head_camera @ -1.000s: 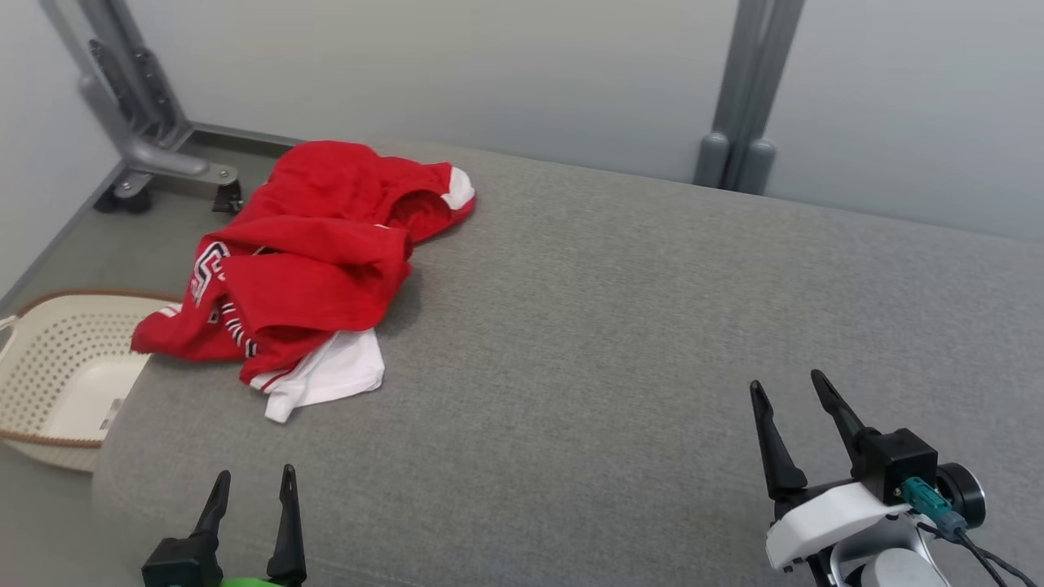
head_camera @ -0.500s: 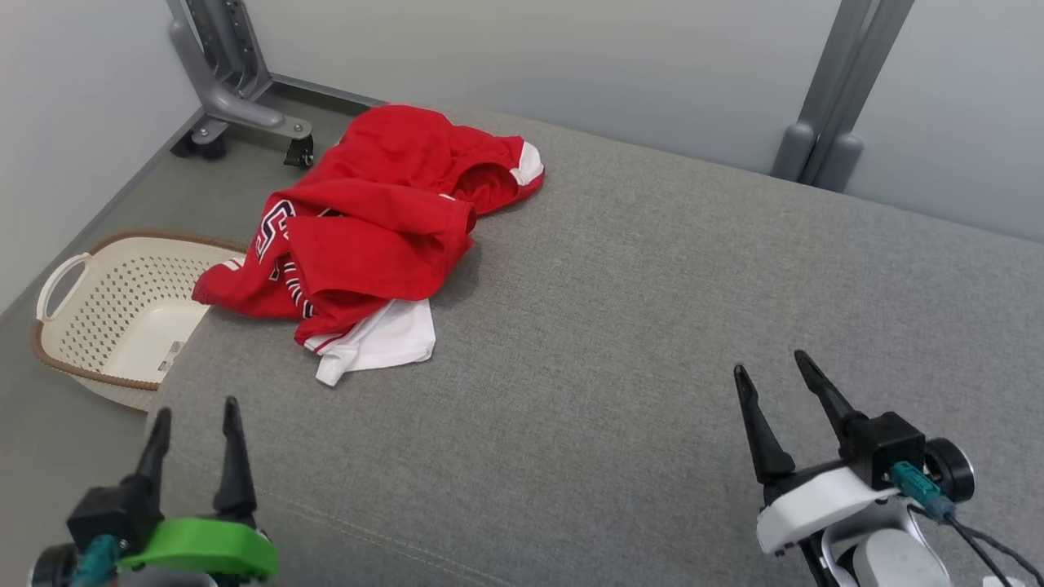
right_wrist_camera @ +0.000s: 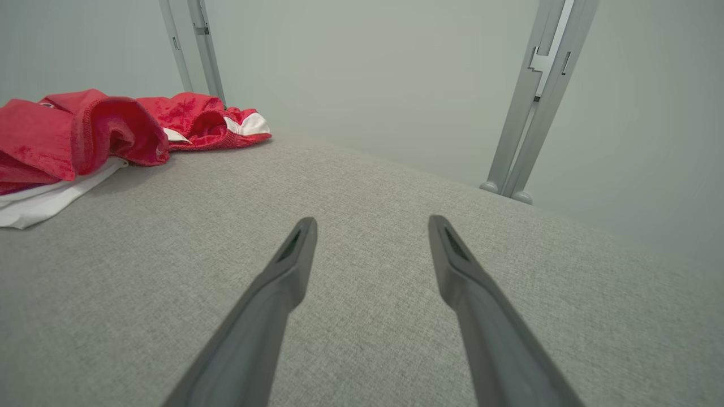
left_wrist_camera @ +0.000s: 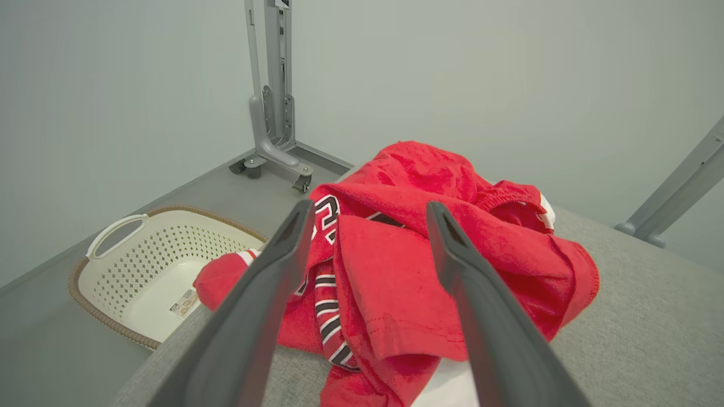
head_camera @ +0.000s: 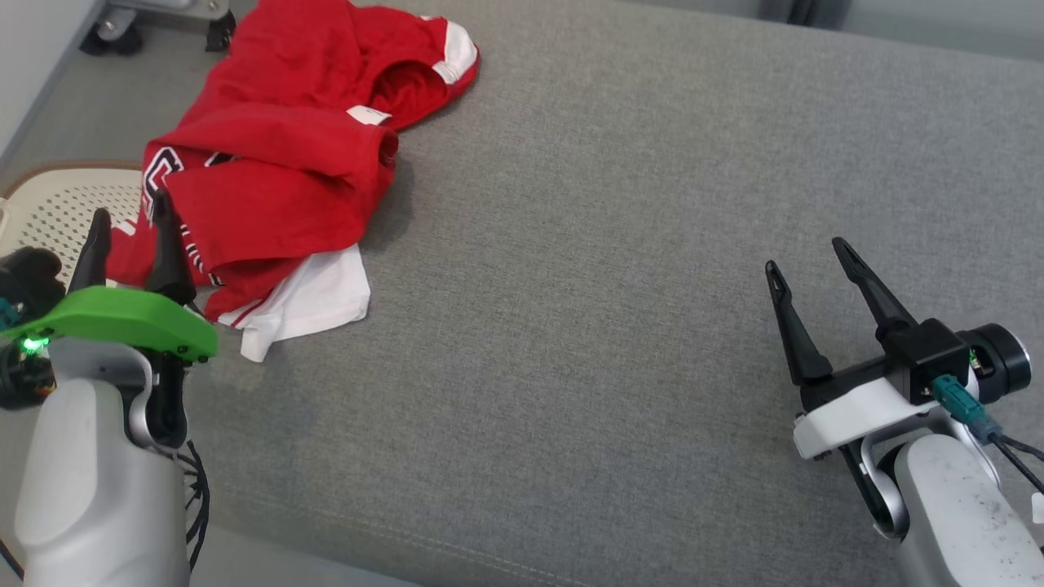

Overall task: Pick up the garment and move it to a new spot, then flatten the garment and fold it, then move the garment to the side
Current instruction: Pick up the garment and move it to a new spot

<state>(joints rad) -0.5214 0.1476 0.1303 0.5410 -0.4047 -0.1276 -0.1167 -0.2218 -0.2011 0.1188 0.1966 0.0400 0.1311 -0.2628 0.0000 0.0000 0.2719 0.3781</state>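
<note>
Red garment [head_camera: 277, 163] lies crumpled at the frame's upper left on the grey cushion [head_camera: 571, 244]. The left tool [head_camera: 130, 205], wide open and empty, sits beside it; the right tool [head_camera: 805, 253], likewise, at lower right.

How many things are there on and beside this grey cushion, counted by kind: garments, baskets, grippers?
Garments: 1, the red and white garment, crumpled
Baskets: 1, the cream basket on the floor
Grippers: 2, the left gripper and the right gripper, both open
Total: 4
</note>
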